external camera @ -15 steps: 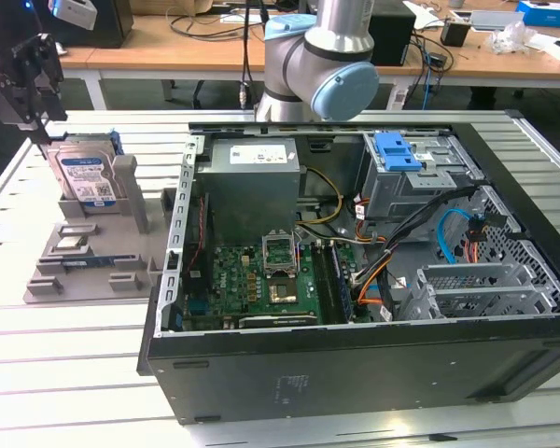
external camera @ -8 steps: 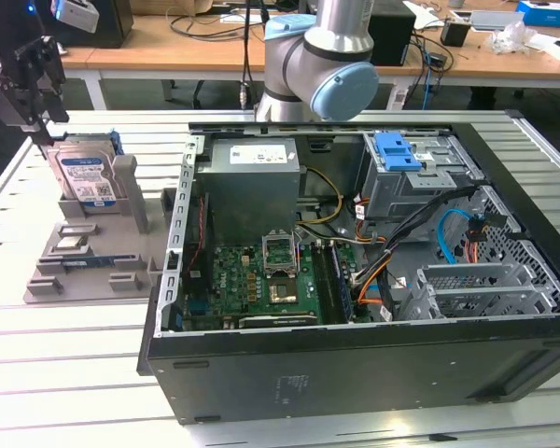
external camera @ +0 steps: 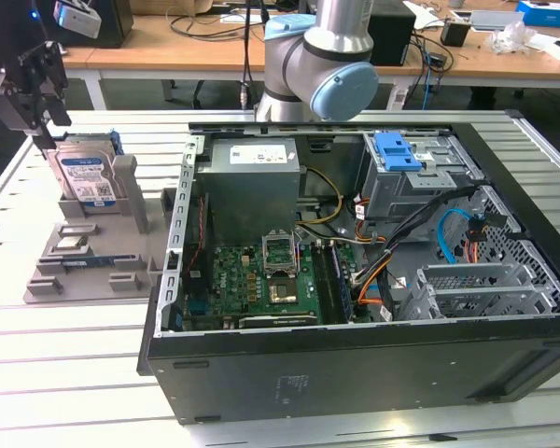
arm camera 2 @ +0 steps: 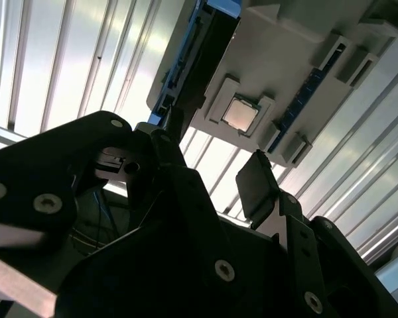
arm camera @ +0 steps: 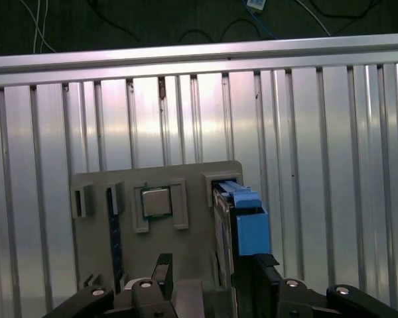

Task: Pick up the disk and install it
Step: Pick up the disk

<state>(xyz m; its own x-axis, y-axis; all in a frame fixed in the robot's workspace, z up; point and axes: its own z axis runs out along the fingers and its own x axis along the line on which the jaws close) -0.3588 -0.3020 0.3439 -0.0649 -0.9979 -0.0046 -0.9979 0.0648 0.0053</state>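
Progress so far?

Early, you'll find: the disk (external camera: pixel 86 175) stands upright in its grey fixture (external camera: pixel 75 275) on the tabletop (external camera: pixel 75 359) (right beside the open case (external camera: pixel 355 383)). Your jaws hang spread just above it, pinching nothing.

So lifting and installing remain?

Both, I'd judge.

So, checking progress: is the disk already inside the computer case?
No, the disk stands upright in the grey holder, outside the open computer case.
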